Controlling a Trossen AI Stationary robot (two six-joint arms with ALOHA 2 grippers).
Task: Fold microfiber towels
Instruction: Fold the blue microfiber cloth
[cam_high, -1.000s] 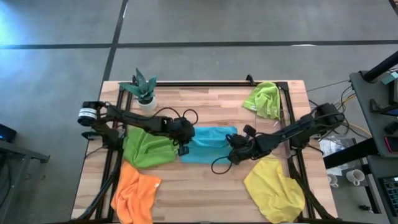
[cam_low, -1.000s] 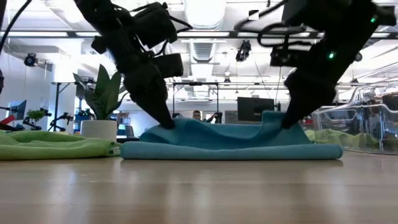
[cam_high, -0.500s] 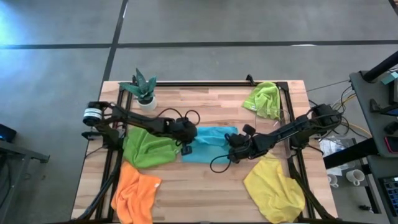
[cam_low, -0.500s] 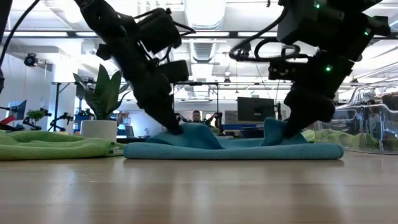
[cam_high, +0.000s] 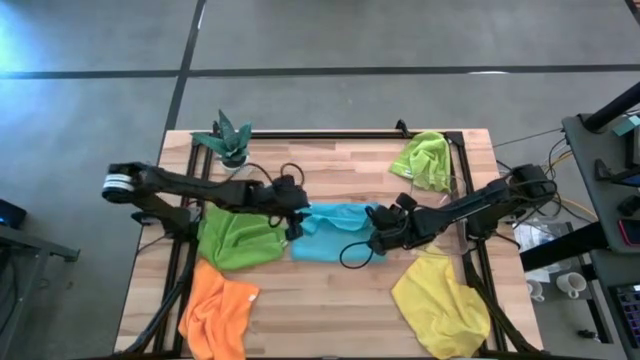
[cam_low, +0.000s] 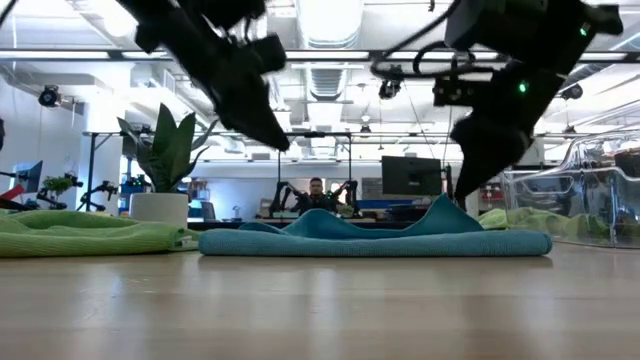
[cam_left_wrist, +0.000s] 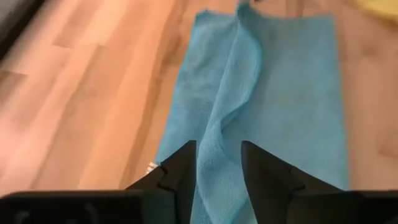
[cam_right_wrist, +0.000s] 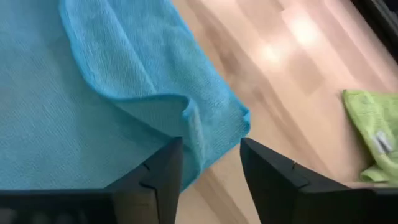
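The blue microfiber towel (cam_high: 335, 232) lies folded at the table's middle, with a raised wrinkle (cam_left_wrist: 231, 93) along its top. My left gripper (cam_left_wrist: 219, 165) is open and hangs well above the towel's left end (cam_low: 240, 235). My right gripper (cam_right_wrist: 211, 163) is open, low over the peaked fold (cam_low: 440, 205) at the towel's right end. Other towels lie flat on the table: dark green (cam_high: 238, 240), orange (cam_high: 218, 312), yellow (cam_high: 440, 300) and lime green (cam_high: 425, 160). My right gripper stands with its fingers (cam_low: 462, 192) right beside the towel's peaked fold (cam_right_wrist: 186, 112). I cannot tell whether a fingertip touches the cloth. My left gripper touches nothing.
A small potted plant (cam_high: 228, 142) stands at the far left. A clear plastic bin (cam_low: 570, 200) sits at the right, in front of the lime green towel. Bare wood runs along the near edge between the orange and yellow towels.
Both grippers have opened and let go of the blue towel. My left gripper has risen clear of it. The pinched-up ridges have sagged; a peak remains at the right end. My right gripper has stayed low.
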